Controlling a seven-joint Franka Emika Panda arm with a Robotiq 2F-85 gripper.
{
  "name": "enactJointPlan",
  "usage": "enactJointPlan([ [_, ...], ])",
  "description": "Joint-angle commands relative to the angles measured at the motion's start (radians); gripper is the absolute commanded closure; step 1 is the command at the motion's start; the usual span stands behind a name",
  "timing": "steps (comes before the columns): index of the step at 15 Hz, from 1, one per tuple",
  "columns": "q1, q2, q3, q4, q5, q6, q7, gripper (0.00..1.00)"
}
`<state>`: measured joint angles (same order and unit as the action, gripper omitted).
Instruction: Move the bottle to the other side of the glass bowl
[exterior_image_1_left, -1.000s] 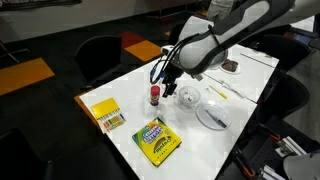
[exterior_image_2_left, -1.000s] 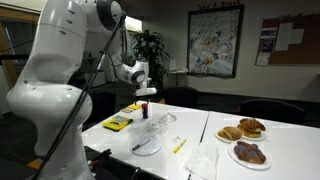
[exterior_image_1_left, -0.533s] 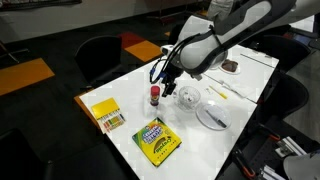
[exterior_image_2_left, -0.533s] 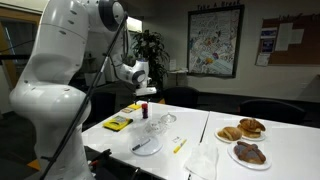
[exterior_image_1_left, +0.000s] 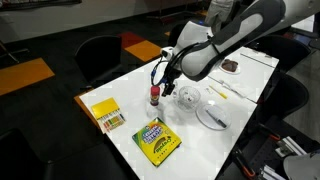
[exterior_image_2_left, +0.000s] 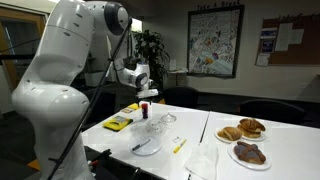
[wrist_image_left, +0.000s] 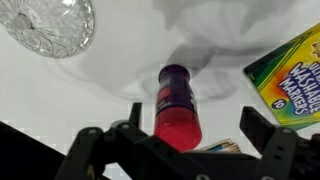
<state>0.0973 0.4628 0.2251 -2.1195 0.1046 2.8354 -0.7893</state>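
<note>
Clearly held the gripper (wrist_image_left: 190, 128) spread wide, gripping nothing; found the bottle (wrist_image_left: 178, 108) upright at centre frame, straight below between the fingers (wrist_image_left: 134, 122), long axis toward the camera; glass bowl (wrist_image_left: 45, 25) at upper left, apart; probably needed only descent

Wrist view: round cut-glass bowl (wrist_image_left: 45, 25) cropped by top and left edges. Green-and-yellow marker box (wrist_image_left: 290, 70) cropped by right edge. Small red-capped, dark-bodied bottle (wrist_image_left: 178, 105) out of focus, label unreadable. Dark claw (wrist_image_left: 190, 115) blurred, fingers (wrist_image_left: 264, 142) cut by bottom edge; yellow item (wrist_image_left: 226, 147) behind claw mostly hidden. In an exterior view, bottle (exterior_image_1_left: 154, 96) too small for detail, claw (exterior_image_1_left: 166, 90) jaws indistinguishable against dark wrist. In an exterior view, bowl (exterior_image_2_left: 157, 124) outline faint on white counter (exterior_image_2_left: 192, 130).
</note>
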Motion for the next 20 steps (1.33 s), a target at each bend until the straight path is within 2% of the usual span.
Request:
enactJointPlan([
  [1, -0.031, 0.073, 0.02, 0.049, -0.074, 0.073, 0.036, 0.0],
  [5, -0.075, 0.133, 0.065, 0.088, -0.104, 0.11, 0.047, 0.0],
  [10, -0.146, 0.195, 0.155, 0.132, -0.1, 0.111, 0.03, 0.0],
  [11, -0.154, 0.203, 0.164, 0.138, -0.101, 0.106, 0.032, 0.25],
  [13, -0.169, 0.215, 0.18, 0.145, -0.099, 0.103, 0.038, 0.33],
  [18, -0.169, 0.22, 0.183, 0.151, -0.103, 0.091, 0.057, 0.7],
  [20, -0.167, 0.208, 0.184, 0.147, -0.104, 0.09, 0.061, 0.7],
])
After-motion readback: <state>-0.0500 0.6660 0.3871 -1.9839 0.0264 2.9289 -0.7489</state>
